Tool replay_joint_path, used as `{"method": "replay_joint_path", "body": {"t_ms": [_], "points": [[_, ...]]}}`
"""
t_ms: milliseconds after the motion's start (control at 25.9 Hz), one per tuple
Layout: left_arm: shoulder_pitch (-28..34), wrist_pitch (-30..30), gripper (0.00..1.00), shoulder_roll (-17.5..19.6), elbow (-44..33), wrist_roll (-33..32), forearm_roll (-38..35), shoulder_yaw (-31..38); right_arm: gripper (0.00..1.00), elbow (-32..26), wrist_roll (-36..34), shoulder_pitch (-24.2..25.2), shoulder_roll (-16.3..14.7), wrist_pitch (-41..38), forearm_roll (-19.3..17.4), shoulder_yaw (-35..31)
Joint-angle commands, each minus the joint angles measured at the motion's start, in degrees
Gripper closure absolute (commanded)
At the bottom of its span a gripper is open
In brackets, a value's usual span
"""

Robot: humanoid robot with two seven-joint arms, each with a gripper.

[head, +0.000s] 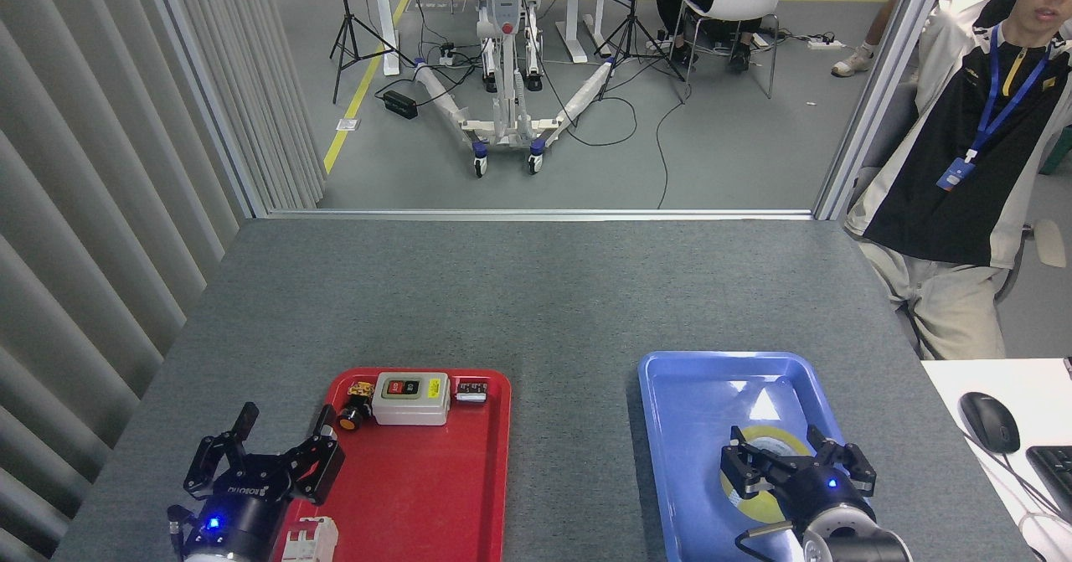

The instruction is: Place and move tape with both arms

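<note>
At five o'clock our right hand point(796, 460) spreads wide over the tape point(775, 472), gripping nothing. The yellow translucent roll with white core lies flat in the blue tray point(695, 394), its hole facing up, no long axis showing. At seven o'clock our left hand point(283, 440) gapes empty beside the red tray point(435, 487).

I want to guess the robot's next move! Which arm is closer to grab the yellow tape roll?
Probably the right: the right gripper hangs open right over the translucent yellow tape roll lying flat in the blue plastic tray. The left gripper is far off.
</note>
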Motion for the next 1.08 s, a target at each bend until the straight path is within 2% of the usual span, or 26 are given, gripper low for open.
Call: {"method": "replay_joint_path", "body": {"t_ms": [0,116,425,1043], "points": [[-0.1,-0.5,0.00,-0.1,0.6,0.0,-0.1,0.0,0.00,-0.1,-13.2,2.9,0.3,-0.9,0.9,-1.8],[-0.6,-0.6,0.00,-0.3,0.7,0.0,-0.1,0.0,0.00,-0.2,-19.2,4.3,1.4,-1.4,2.9,-2.5],[-1.3,-0.6,0.00,-0.3,3.1,-0.2,-0.1,0.0,0.00,-0.2,-27.7,7.6,3.4,-3.6,3.0,-5.4],[-1.2,-0.6,0.00,-1.2,4.2,0.0,0.0,0.0,0.00,-0.3,-30.4,8.2,4.7,-4.7,2.6,-6.2]]}}
